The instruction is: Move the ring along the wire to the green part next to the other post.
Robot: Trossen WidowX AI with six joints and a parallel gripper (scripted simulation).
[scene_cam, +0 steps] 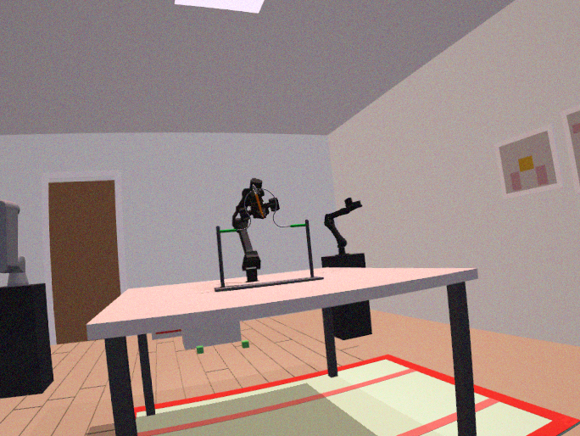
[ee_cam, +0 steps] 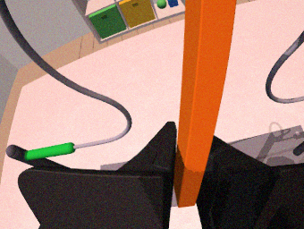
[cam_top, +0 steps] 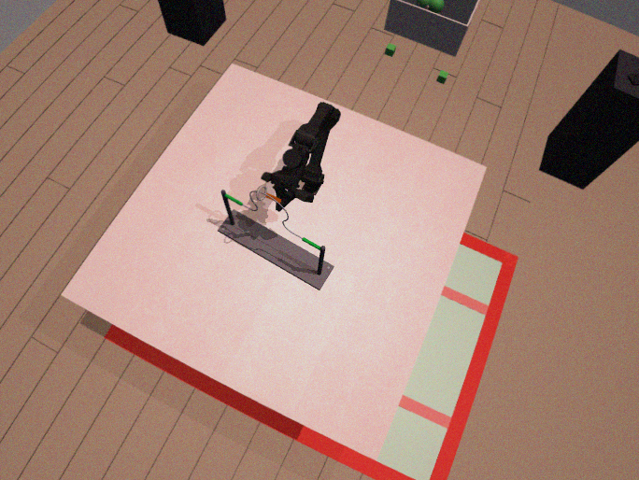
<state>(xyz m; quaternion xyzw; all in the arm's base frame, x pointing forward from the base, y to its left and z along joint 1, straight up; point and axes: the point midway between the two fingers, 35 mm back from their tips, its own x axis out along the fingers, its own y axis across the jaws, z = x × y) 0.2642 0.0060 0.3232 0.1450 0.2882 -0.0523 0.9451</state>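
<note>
The orange handle (cam_top: 274,198) (scene_cam: 259,204) (ee_cam: 202,80) is between the fingers of my gripper (ee_cam: 178,129), which is shut on it. In the exterior view the handle slants upward to the ring, which is small against the dark arm, near the top of the wire's arch. The ring is out of view in the wrist view. Whether it touches the grey wire (scene_cam: 273,220) (ee_cam: 67,83) is too small to tell. One green part (cam_top: 233,199) (scene_cam: 228,230) meets the left post (cam_top: 227,208) (scene_cam: 220,257); the other green part (cam_top: 312,243) (scene_cam: 298,225) meets the right post (cam_top: 320,261) (scene_cam: 309,248).
The posts stand on a dark base plate (cam_top: 309,275) on the pink table (cam_top: 206,309) (scene_cam: 398,276). The wire bends down on both sides of its arch, close around my gripper and arm. A second arm (scene_cam: 331,225) stands on a black pedestal beyond the table.
</note>
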